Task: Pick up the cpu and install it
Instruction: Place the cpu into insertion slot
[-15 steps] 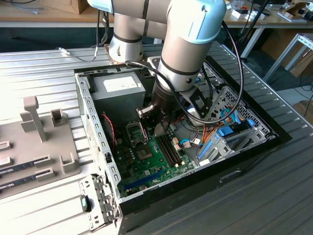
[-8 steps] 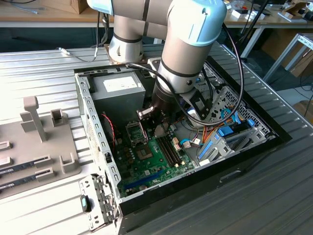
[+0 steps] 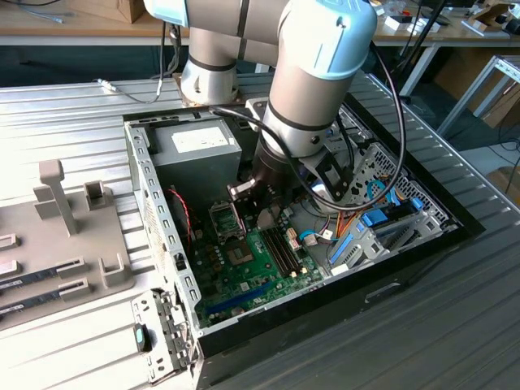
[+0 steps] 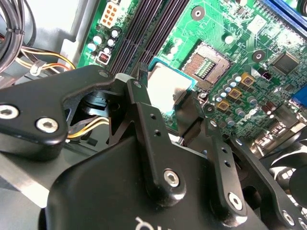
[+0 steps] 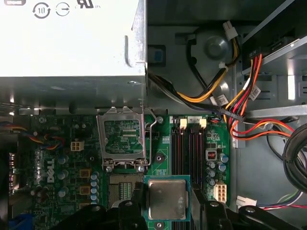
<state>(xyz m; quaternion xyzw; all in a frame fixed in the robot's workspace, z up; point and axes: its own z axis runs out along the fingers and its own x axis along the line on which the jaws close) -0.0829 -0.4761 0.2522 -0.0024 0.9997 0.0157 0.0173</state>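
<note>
Your cpu is up off the board, silver top showing with its green rim, and not seated. The gripper is clenched on it: in both wrist views, black fingers press two opposite edges. The chip hangs just beside the open socket, over the strip of green board between that socket and the dark memory slots. The socket's cover plate is swung up, and bare contacts show in the socket. In the exterior view, the gripper is down inside the open case. From it, read the socket at about 8 o'clock, close by, and the memory slots at 5 o'clock. The grey power supply is at 10 to 11 o'clock, and the drive bay with blue clips and orange wires is at 3 o'clock. Well apart at 9 o'clock, a grey fixture plate lies on the ribbed metal table.
</note>
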